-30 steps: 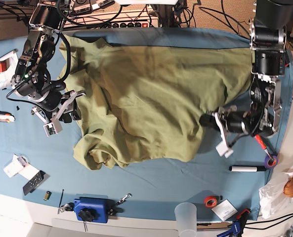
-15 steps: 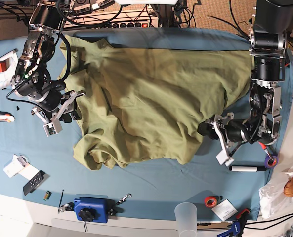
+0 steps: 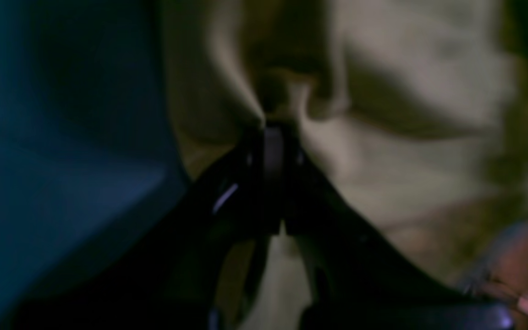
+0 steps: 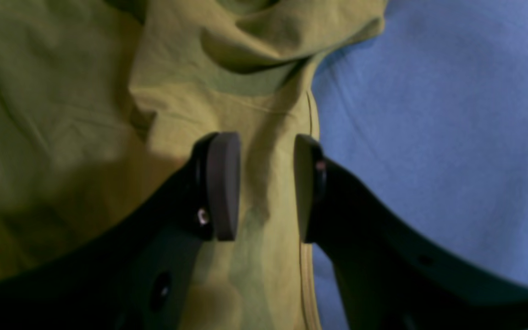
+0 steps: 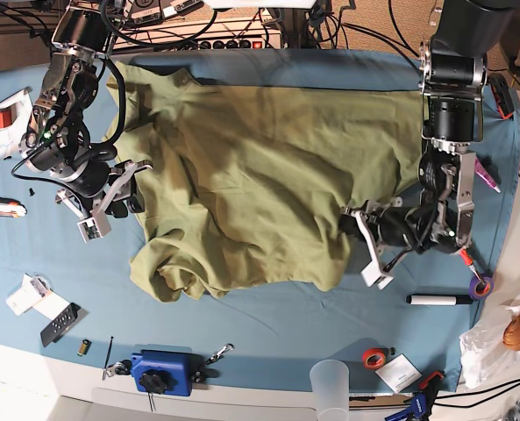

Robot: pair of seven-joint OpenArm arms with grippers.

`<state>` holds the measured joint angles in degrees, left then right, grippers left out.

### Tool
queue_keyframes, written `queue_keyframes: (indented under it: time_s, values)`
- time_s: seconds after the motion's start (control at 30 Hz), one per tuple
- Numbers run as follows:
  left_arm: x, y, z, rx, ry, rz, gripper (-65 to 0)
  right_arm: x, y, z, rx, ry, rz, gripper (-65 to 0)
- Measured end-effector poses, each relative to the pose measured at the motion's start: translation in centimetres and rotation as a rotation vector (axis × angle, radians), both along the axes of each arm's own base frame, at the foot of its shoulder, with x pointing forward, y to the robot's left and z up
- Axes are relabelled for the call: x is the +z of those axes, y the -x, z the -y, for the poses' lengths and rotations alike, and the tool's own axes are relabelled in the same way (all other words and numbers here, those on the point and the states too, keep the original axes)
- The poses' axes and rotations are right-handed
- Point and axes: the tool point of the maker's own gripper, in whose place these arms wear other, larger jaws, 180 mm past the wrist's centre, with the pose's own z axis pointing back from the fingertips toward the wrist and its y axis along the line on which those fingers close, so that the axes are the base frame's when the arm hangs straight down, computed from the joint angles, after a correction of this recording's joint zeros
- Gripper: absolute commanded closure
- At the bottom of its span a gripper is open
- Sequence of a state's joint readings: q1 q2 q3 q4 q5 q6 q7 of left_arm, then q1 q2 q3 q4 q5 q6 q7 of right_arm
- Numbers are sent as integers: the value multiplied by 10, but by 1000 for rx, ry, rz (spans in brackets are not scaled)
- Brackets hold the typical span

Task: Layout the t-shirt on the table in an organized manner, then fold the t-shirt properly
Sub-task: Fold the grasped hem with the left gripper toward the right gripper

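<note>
L pincer (image 3: 271, 137) clamped, R pincer (image 4: 259, 183) agape

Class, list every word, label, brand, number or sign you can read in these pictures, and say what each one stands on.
None can be read.
Small white card by the red tape roll: any print too small.
Dark remote-like object at the table edge: buttons show, no legible marks.
T-shirt: plain in every view; no print or tag text visible.

No text, label or brand is readable in any view.
</note>
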<state>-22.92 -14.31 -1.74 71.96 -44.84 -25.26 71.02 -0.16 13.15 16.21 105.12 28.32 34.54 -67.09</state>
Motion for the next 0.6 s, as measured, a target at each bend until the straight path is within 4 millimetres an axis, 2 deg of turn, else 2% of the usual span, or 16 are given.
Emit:
queue_keyframes:
  time_s: [0.13,0.27,0.6]
  values:
    - [27,-3,14,-50,53,74,0,0,0,0,-1,1,-1,-202]
    - [34,7,21,-72,85,91,0,0,0,0,0,0,0,-202]
    - [22,94,47,-194,154,84,0,0,0,1,-1,2,-1,-202]
